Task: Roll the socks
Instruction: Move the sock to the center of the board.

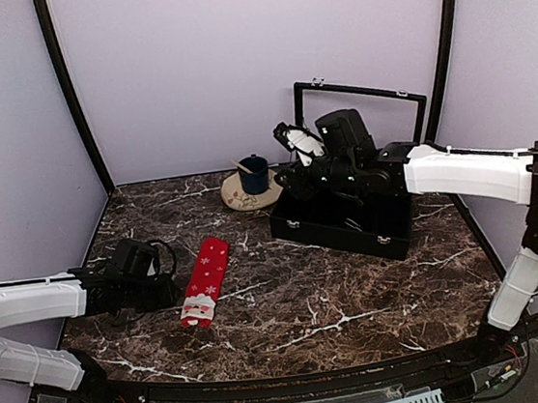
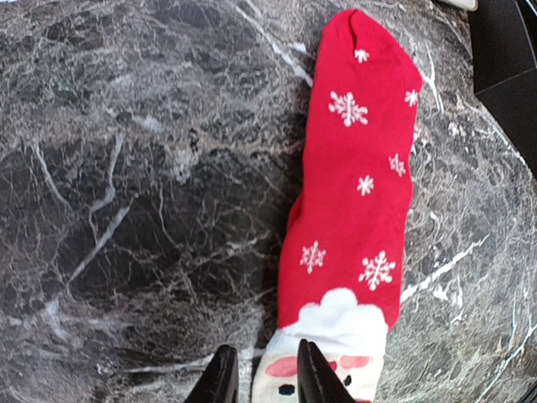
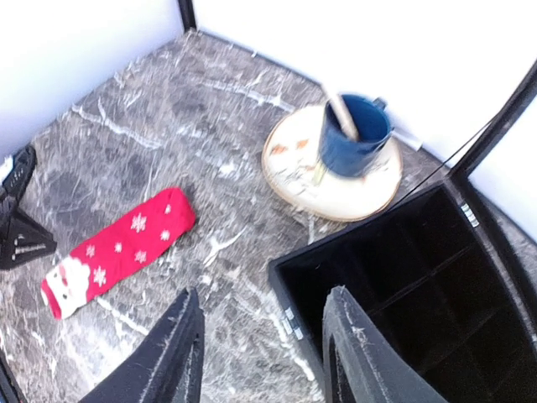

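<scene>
The red sock (image 1: 206, 280) is laid out flat on the marble worktop (image 1: 358, 298), left of centre in the top view. It is set slightly aslant, with the plain end toward the upper right and the Santa face toward the lower left. White snowflakes are scattered along its length. In the left wrist view the red sock (image 2: 357, 193) is seen running from the top of the frame down to the bottom, the Santa face cut off by the lower edge.

The left jaws are found at that Santa end, low over the worktop and narrowly spread. One of the fingers (image 2: 312, 374) overlaps the white trim and the other stands beside the sock over bare marble, so the sock's left edge lies in the gap. Whether the fabric is touched cannot be told. The left arm (image 1: 37, 301) is stretched in from the left edge of the top view.

The right jaws are held high and spread wide with nothing between them, their fingers (image 3: 180, 353) framing the worktop and a corner of the black box (image 3: 403, 269). That box is open, its lid raised, right of centre. A plate (image 1: 240, 200) carrying a blue mug (image 1: 254, 174) is placed just left of the box, near the back wall. A pale stick (image 3: 340, 113) is propped in the mug.
</scene>
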Controlling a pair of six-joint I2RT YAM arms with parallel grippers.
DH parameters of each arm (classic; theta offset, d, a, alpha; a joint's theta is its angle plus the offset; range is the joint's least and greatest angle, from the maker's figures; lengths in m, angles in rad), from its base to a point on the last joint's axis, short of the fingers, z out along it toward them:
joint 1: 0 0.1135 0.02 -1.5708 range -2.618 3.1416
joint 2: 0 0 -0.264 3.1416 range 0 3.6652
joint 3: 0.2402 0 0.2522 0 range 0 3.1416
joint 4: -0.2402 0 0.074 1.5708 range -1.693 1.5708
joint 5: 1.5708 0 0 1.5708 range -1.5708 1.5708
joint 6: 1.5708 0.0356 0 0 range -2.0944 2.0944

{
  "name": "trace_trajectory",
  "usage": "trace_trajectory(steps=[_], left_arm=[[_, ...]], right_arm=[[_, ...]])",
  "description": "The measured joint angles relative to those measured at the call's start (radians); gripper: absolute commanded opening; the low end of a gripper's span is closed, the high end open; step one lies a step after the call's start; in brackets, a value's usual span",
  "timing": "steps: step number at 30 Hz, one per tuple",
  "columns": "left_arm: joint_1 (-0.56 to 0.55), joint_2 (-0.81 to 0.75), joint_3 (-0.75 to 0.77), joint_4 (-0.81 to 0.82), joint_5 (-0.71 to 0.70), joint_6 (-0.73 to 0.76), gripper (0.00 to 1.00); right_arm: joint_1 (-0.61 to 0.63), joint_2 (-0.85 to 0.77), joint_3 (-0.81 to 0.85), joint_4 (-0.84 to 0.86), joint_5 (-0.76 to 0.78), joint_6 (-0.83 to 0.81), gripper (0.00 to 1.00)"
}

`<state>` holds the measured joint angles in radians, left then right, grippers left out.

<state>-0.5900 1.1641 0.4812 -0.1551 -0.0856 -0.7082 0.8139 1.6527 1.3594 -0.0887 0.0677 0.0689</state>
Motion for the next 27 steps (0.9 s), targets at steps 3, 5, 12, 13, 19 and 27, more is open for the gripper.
trace_trajectory(steps=[3, 5, 12, 13, 19, 27], left_arm=[[-0.029, 0.005, 0.0, -0.021, -0.011, -0.026, 0.22], [-0.063, 0.018, 0.0, -0.032, -0.021, -0.045, 0.21], [-0.138, 0.06, -0.018, -0.046, -0.035, -0.103, 0.19], [-0.142, 0.061, -0.024, -0.046, -0.036, -0.11, 0.19], [-0.163, 0.047, -0.056, -0.017, -0.043, -0.15, 0.17], [-0.18, 0.052, -0.062, 0.013, -0.034, -0.153, 0.16]], right_arm=[[0.022, 0.018, 0.002, -0.04, 0.003, 0.004, 0.36], [0.041, 0.039, 0.016, -0.069, 0.003, 0.024, 0.32], [0.103, 0.163, 0.116, -0.177, -0.02, 0.07, 0.08], [0.109, 0.189, 0.14, -0.199, -0.029, 0.076, 0.07], [0.122, 0.359, 0.29, -0.303, -0.08, 0.091, 0.04], [0.137, 0.567, 0.522, -0.385, -0.147, 0.094, 0.04]])
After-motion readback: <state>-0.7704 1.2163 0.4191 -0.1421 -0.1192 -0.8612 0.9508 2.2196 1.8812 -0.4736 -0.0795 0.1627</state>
